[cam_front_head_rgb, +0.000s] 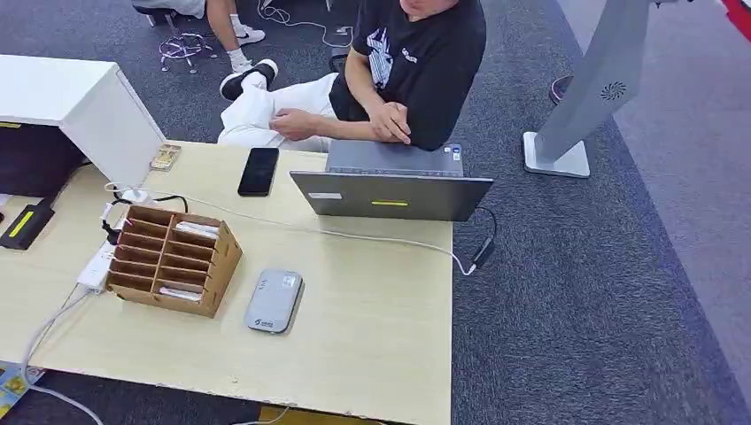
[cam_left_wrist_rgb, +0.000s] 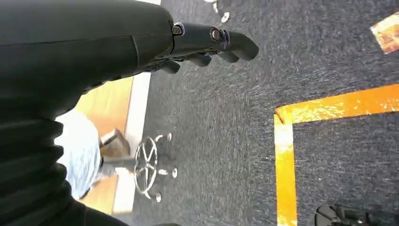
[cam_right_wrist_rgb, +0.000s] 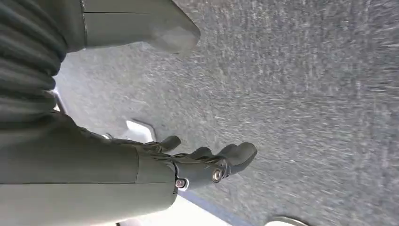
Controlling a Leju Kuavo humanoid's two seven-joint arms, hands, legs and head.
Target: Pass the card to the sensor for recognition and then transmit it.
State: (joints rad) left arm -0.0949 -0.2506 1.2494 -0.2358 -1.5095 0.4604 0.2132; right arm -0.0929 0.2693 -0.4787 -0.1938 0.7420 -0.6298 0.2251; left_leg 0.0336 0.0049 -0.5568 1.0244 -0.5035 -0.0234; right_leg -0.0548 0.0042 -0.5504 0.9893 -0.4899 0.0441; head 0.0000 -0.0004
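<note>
Counter showing pale wood-grain laminate, smooth and matt. Card rack looking like brown thin wood board, dull. Sensor showing smooth grey plastic with soft sheen. Phone showing glossy black glass. Laptop looking matt grey metal. Floor carpet looking rough, dark grey woven pile. Left hand wearing smooth, faintly shiny black plastic.

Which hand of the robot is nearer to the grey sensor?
Left, probably: the sensor lies toward the left arm's side. Both left hand and right hand hang over carpet, touching nothing.
</note>
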